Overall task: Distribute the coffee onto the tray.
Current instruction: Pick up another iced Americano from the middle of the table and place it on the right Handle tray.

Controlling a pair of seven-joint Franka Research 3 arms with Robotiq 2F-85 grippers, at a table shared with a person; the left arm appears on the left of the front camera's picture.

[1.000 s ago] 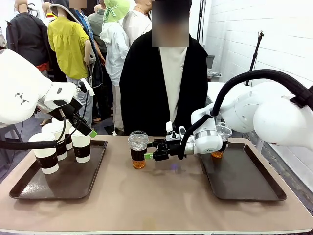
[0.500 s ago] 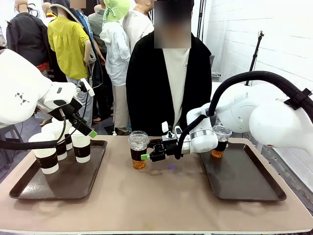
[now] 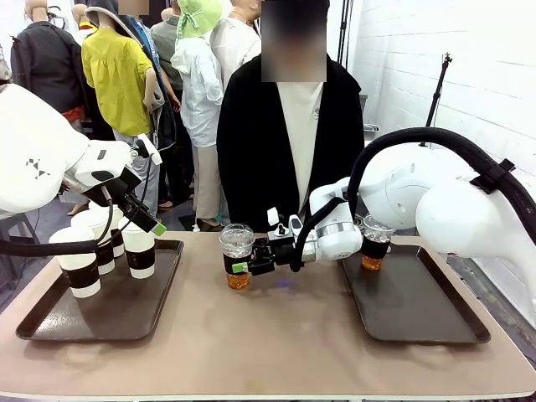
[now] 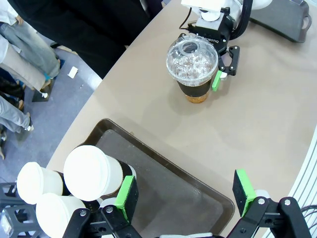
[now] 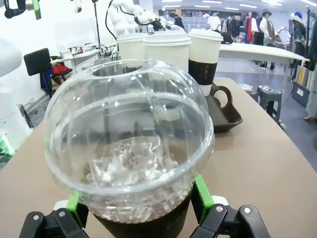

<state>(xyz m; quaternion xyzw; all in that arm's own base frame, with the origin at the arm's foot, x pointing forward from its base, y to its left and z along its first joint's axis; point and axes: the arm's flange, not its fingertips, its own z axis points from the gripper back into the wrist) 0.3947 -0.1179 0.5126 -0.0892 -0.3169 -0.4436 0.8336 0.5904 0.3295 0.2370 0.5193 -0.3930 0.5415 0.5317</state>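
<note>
- Right gripper [image 3: 240,266] reaches level across mid-table, jaws wide apart either side of the iced drink cup [image 3: 237,256].
- Left gripper [image 4: 184,196] open, hovering above left tray [image 3: 50,322] beside paper cups [image 3: 138,249].

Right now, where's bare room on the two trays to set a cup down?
The right tray is nearly all bare: one iced cup at its far left corner. The left tray is crowded at its far end by white cups, with the left claw above; its near end is free.
</note>
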